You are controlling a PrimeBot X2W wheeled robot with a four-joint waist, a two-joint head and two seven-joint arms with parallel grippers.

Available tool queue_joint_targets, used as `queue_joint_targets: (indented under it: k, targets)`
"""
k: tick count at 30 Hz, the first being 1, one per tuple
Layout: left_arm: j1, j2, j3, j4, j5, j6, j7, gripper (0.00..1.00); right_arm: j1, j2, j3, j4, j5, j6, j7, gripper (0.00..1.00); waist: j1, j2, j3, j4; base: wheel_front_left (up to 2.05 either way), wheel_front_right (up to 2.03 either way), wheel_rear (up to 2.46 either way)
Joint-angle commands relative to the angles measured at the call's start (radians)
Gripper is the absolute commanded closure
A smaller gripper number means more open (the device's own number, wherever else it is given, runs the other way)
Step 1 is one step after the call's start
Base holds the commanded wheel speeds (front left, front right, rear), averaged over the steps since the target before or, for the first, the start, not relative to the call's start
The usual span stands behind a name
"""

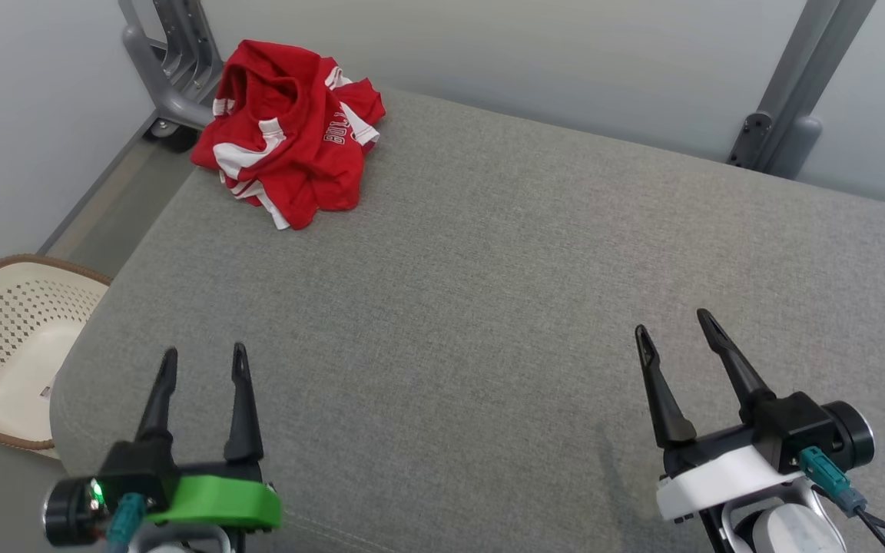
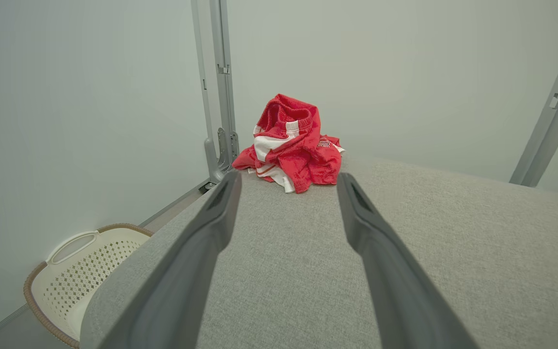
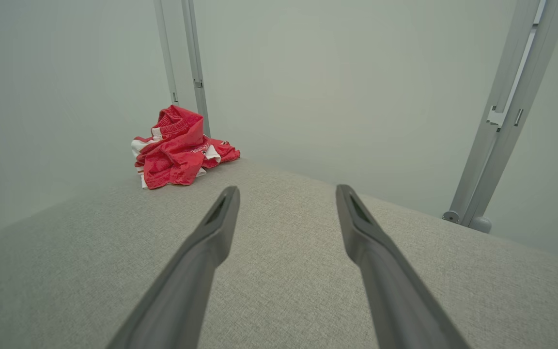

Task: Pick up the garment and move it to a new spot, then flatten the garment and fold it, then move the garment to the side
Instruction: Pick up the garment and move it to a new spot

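The garment is red with white stripes and lettering, crumpled in a heap at the far left corner of the grey padded table. It also shows straight ahead in the left wrist view, garment, and up left in the right wrist view, garment. My left gripper hovers open over the near left of the table, far short of the heap. My right gripper is open over the near right. Nothing sits between either pair of fingers, as with left gripper and right gripper.
A cream perforated laundry basket stands on the floor beside the table's left edge. Grey metal frame posts rise behind the garment, and another post stands at the far right. Pale walls close in behind and to the left.
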Motion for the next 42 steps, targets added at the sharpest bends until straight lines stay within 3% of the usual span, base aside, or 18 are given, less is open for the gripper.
queue_joint_targets:
  k: [1,5,9,16,22,27,35,42]
  targets:
    - [-0.044,0.017,0.012,-0.006,0.009,-0.01,0.0,0.0,-0.019,-0.004,-0.006,-0.01,-0.011,0.0,-0.003,0.0,0.0,0.0,0.03,-0.021,0.0,0.0,0.0]
    - [-0.174,0.074,0.038,-0.001,0.033,-0.043,0.0,0.0,-0.049,-0.004,-0.012,-0.022,-0.028,0.0,-0.003,0.0,0.0,0.0,0.079,-0.055,0.0,0.0,0.0]
    - [-0.363,0.181,0.035,0.073,0.072,-0.098,0.018,0.0,-0.083,-0.004,-0.004,-0.026,-0.05,0.0,-0.003,0.0,0.0,0.0,0.126,-0.099,0.0,0.0,0.0]
    - [-0.68,0.35,0.002,0.284,0.079,-0.15,0.155,0.0,-0.127,-0.004,0.005,-0.04,-0.081,0.0,-0.003,0.0,0.0,0.0,0.208,-0.2,0.0,0.0,0.0]
    - [-0.859,0.438,-0.036,0.483,0.01,-0.16,0.307,0.0,-0.14,-0.004,-0.012,-0.067,-0.112,0.0,-0.003,0.0,0.0,0.0,0.294,-0.278,0.0,0.0,0.0]
    - [-0.941,0.507,-0.159,0.556,-0.103,-0.16,0.397,0.0,-0.143,-0.004,-0.043,-0.103,-0.138,0.0,-0.003,0.0,0.0,0.0,0.375,-0.325,0.0,0.0,0.0]
    - [-1.011,0.599,-0.309,0.614,-0.215,-0.16,0.42,0.0,-0.156,-0.004,-0.058,-0.161,-0.148,0.0,-0.003,0.0,0.0,0.0,0.484,-0.362,0.0,0.0,0.0]
    - [-1.035,0.649,-0.364,0.709,-0.248,-0.16,0.393,0.0,-0.162,-0.004,-0.042,-0.165,-0.137,0.0,-0.003,0.0,0.0,0.0,0.51,-0.381,0.0,0.0,0.0]
